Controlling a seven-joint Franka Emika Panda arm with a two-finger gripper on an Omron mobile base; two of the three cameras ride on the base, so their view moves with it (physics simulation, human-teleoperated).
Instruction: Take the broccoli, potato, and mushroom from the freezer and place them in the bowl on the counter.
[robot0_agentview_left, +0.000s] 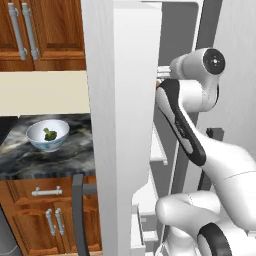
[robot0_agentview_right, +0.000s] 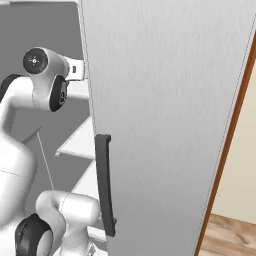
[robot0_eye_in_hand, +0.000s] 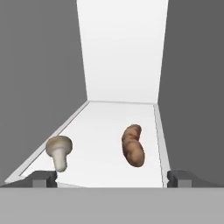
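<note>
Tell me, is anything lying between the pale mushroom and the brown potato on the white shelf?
Nothing: the hand view shows bare white freezer shelf between the pale mushroom and the reddish-brown potato.

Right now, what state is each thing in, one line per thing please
freezer: door open, arm reaching inside
potato: lying on the white freezer shelf, untouched
mushroom: lying on its side on the same shelf, apart from the potato
broccoli: already in the bowl
bowl: upright on the counter
gripper: open, empty, short of both vegetables
</note>
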